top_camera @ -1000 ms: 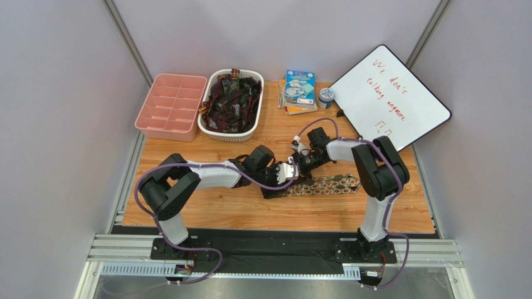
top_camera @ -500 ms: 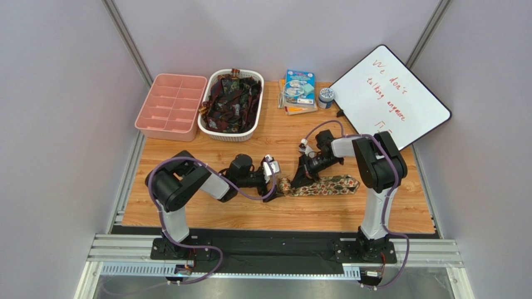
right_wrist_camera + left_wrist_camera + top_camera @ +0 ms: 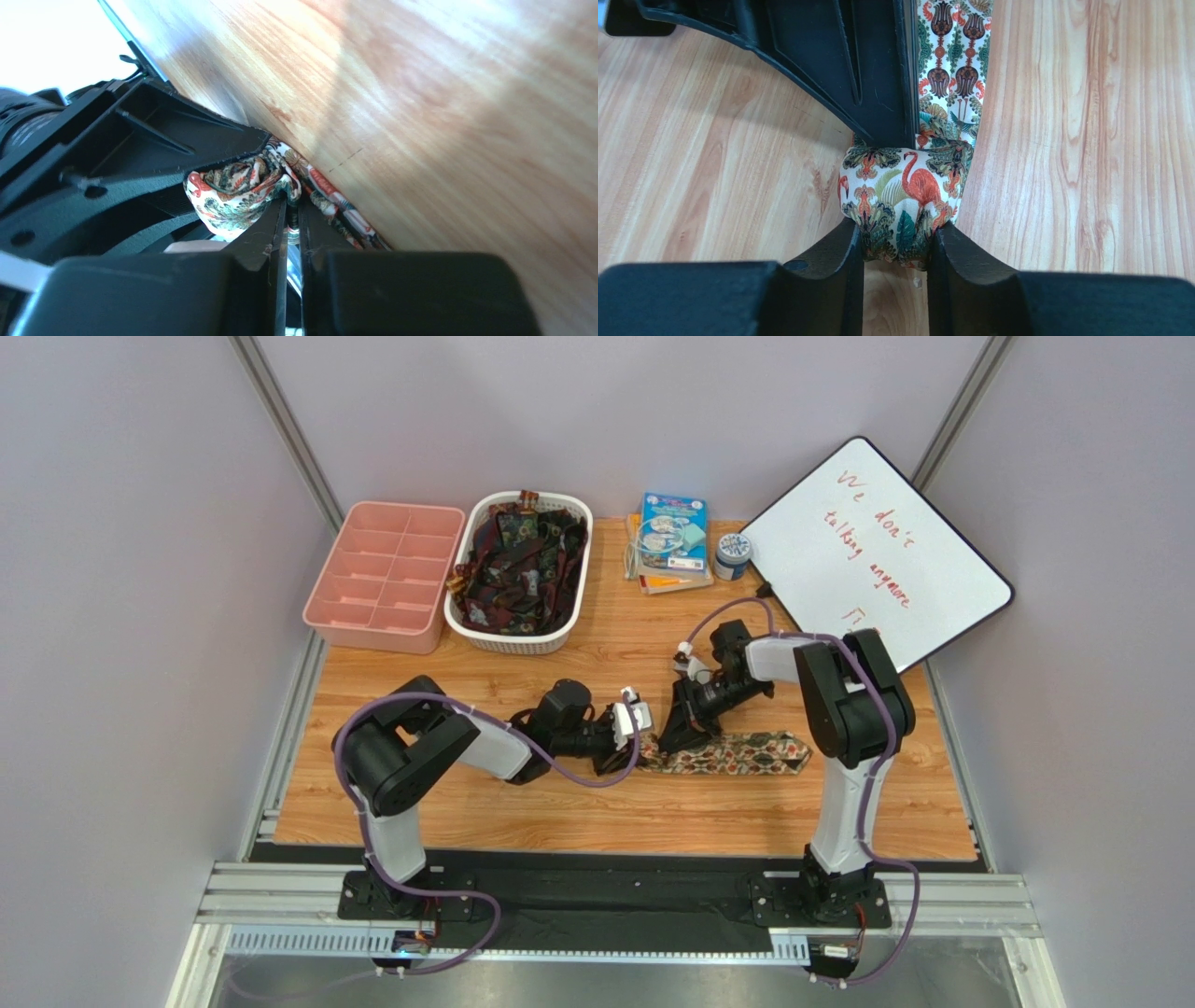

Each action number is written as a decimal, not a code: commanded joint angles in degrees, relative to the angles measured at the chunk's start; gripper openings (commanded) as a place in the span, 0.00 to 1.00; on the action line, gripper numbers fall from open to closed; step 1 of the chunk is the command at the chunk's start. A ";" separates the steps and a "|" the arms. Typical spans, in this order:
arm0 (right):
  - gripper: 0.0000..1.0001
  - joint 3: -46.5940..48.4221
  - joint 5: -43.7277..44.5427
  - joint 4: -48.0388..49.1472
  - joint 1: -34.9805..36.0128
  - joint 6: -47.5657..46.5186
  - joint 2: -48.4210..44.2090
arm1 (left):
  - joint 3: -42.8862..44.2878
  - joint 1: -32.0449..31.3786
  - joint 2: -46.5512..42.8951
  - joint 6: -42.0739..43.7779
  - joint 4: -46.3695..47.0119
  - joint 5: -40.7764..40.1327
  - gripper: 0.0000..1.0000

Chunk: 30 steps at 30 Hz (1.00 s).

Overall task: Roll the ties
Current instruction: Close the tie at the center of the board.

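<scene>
Green-tan tie: rolling step, early on. L gripper clamped on roll; R gripper jaws nearly together, just past roll. Next: turn roll onward w/o slack.

The rolled end of the tie sat between the fingertips of the left gripper, touching both, and its flat length ran on over the table straight ahead of them. The right gripper met the roll from that far side. Well beyond both sets of fingers stood a basket of ties, a tray on its left, a whiteboard far right
</scene>
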 commanded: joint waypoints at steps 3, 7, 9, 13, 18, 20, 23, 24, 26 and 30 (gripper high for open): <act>0.37 4.13 6.43 -8.08 -0.60 -6.16 -5.33 | 5.29 -1.20 -3.17 7.81 -25.15 -7.90 0.21; 0.43 4.14 4.86 -10.37 -1.40 -5.99 -9.02 | 9.42 -2.08 -3.08 9.92 -33.59 -10.63 0.20; 0.45 3.44 3.28 -9.85 -1.31 -4.59 -10.34 | 10.74 -2.87 -2.55 10.62 -37.72 -11.77 0.20; 0.47 2.30 0.11 -6.95 -1.04 -2.13 -10.79 | 14.08 -4.28 -1.50 11.41 -41.51 -14.06 0.20; 0.43 1.94 0.71 -4.67 -0.17 -0.98 -8.51 | 15.32 -4.63 -0.79 11.59 -44.15 -14.24 0.22; 0.36 2.29 2.21 -4.05 -0.08 -0.98 -7.19 | 15.50 -4.72 -0.88 11.76 -44.33 -14.24 0.23; 0.15 2.21 4.14 -4.39 0.10 -1.94 -5.16 | 15.67 -4.72 -1.23 11.24 -44.68 -14.41 0.28; 0.08 2.20 4.49 -4.83 0.01 -2.38 -4.81 | 15.67 -4.80 -1.41 11.06 -44.59 -14.33 0.30; 0.01 1.77 5.37 -5.80 -0.08 -3.62 -3.93 | 15.41 -4.63 -1.93 10.63 -44.07 -14.15 0.33; 0.00 1.33 6.52 -6.16 -0.69 -4.59 -3.14 | 15.23 -4.46 -2.29 8.34 -43.19 -12.66 0.35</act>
